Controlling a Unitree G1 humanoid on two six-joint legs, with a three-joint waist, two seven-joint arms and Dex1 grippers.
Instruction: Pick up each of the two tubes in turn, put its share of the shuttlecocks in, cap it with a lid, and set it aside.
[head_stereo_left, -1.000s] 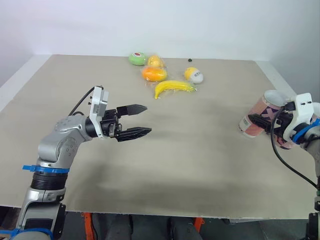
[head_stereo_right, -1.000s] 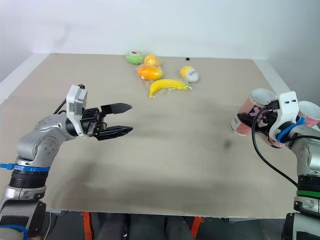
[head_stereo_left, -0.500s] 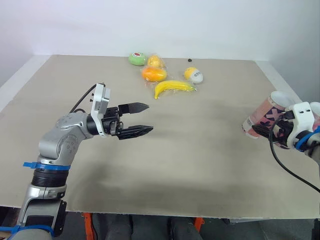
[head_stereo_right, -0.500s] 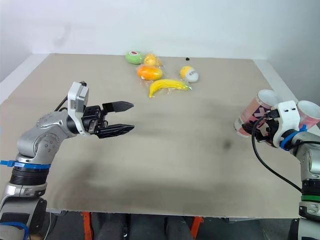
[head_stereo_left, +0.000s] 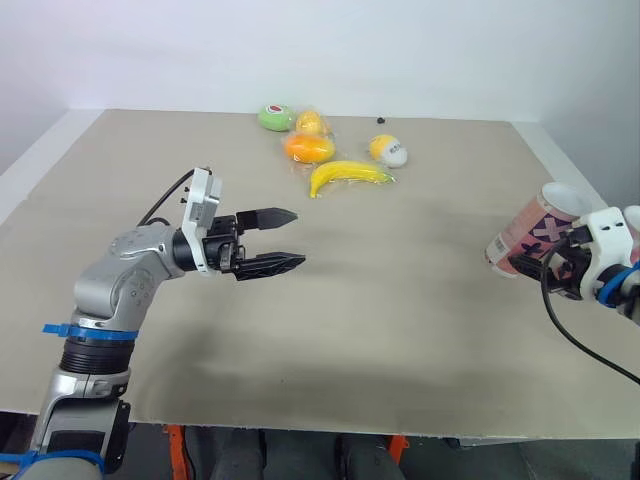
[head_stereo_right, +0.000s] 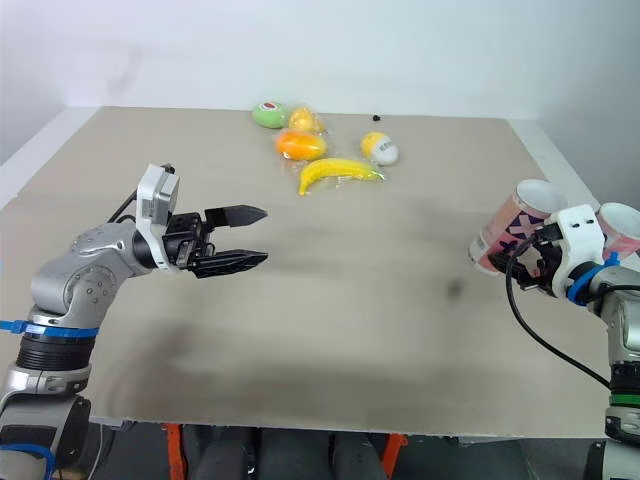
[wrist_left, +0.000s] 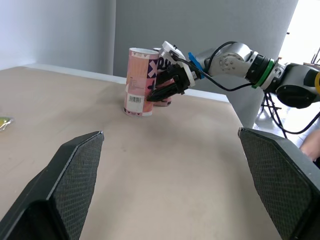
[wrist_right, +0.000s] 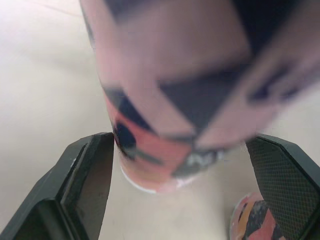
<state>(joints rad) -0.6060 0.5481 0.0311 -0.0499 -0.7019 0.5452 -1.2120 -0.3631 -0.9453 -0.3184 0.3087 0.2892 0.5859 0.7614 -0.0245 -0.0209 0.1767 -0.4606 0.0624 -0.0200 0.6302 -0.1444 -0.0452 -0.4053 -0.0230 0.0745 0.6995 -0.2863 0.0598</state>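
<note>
A pink patterned tube (head_stereo_left: 530, 228) stands open-topped near the table's right edge. A second tube (head_stereo_right: 620, 226) is just to its right, with its base in the right wrist view (wrist_right: 254, 221). My right gripper (head_stereo_left: 525, 258) is open, and its fingers (wrist_right: 92, 175) straddle the lower part of the first tube, close to its sides. The left wrist view shows the same hold-free straddle around the tube (wrist_left: 139, 82). My left gripper (head_stereo_left: 298, 238) hovers open over the table's left-middle, pointing toward the tubes, with nothing between its fingers.
Wrapped fruit lies at the back of the table: a banana (head_stereo_left: 347, 176), an orange (head_stereo_left: 308, 147), a green round item (head_stereo_left: 275, 117) and a yellow-white one (head_stereo_left: 388, 150). The table's right edge (head_stereo_left: 575, 180) runs close behind the tubes.
My right gripper has drawn back toward the right edge and sits lower on the tube. The tube's top has shifted slightly rightward. My left gripper has barely moved.
</note>
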